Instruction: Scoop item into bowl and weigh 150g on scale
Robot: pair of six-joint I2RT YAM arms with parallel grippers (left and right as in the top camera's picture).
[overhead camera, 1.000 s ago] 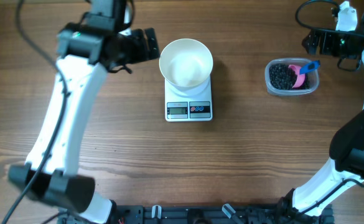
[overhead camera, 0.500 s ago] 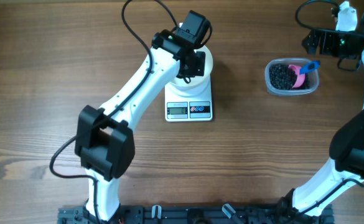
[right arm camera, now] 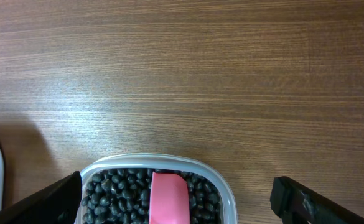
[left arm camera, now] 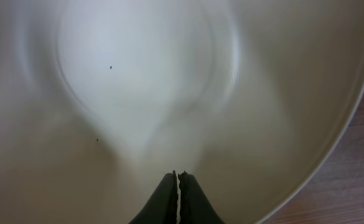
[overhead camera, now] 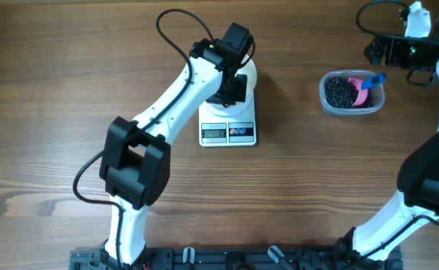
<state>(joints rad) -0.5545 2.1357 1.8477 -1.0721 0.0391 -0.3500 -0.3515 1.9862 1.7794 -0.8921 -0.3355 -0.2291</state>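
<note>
The white bowl point(overhead camera: 250, 73) stands on the white scale point(overhead camera: 228, 124); in the left wrist view its bare inside point(left arm camera: 144, 74) fills the frame, with only a few tiny specks. My left gripper point(overhead camera: 227, 87) point(left arm camera: 178, 184) is down inside the bowl, shut with nothing between its fingers. The black beans point(overhead camera: 341, 91) point(right arm camera: 116, 190) lie in a clear tub point(overhead camera: 352, 109) at the right, with a pink scoop point(overhead camera: 364, 90) point(right arm camera: 168, 198) resting on them. My right gripper point(overhead camera: 380, 51) point(right arm camera: 177, 198) hangs open above the tub's far side, its fingers wide on either side of the tub.
The scoop has a blue handle point(overhead camera: 376, 78) pointing to the back right. The left arm point(overhead camera: 178, 97) stretches across the table from the front left to the bowl. Bare wooden tabletop point(right arm camera: 182, 74) lies beyond the tub.
The left arm swung from left of the bowl to over and into it, and its gripper closed. The right arm, tub and scoop have not moved.
</note>
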